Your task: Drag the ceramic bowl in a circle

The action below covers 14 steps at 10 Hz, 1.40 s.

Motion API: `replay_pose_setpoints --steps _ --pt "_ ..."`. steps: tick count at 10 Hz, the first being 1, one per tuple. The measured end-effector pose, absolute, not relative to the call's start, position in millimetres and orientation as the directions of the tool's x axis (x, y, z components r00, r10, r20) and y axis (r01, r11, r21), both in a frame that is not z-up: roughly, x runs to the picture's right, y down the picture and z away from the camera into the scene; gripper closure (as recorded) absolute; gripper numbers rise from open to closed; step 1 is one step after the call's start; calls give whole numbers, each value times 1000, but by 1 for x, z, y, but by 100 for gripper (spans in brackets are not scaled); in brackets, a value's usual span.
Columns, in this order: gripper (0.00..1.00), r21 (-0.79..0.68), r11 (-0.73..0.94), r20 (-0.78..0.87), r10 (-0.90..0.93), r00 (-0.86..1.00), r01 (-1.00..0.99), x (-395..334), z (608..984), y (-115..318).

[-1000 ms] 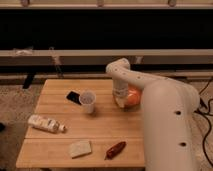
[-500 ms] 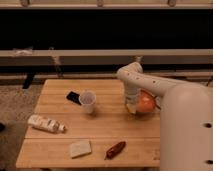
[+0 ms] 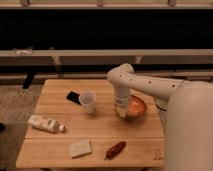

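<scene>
One container on your wooden table [image 3: 142, 142], one held above it.
1) ceramic bowl [image 3: 137, 106]: orange-red, shallow, pale streaks inside. It is held right of centre, near the table's right edge. Your gripper [image 3: 121, 111] points down at its left rim with fingers closed, arm coming in from the right. It pinches the rim.
2) plastic cup [image 3: 88, 101]: small, translucent, upright, left of the bowl and apart from it. Contents can't be made out.
Misc, loose on the top:
- black flat item [image 3: 73, 96], just behind-left of the cup
- bottle [image 3: 46, 123], on its side, front left
- pale square block [image 3: 80, 148] and red pepper-like item [image 3: 116, 149], along the front edge
</scene>
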<state>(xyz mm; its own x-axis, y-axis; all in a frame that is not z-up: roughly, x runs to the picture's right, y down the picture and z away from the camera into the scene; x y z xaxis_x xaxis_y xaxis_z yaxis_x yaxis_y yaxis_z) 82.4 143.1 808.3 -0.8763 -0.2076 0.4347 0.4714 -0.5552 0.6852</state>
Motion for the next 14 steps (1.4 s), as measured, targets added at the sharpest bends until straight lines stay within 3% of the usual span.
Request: replay_pose_setpoints --steps 5,9,14 --pt "100 727 -578 330 -180 -927 371 20 852 115" --pt "100 700 -577 403 -168 -900 421 63 897 93" --pt "100 637 -571 522 -175 -835 518 151 877 107"
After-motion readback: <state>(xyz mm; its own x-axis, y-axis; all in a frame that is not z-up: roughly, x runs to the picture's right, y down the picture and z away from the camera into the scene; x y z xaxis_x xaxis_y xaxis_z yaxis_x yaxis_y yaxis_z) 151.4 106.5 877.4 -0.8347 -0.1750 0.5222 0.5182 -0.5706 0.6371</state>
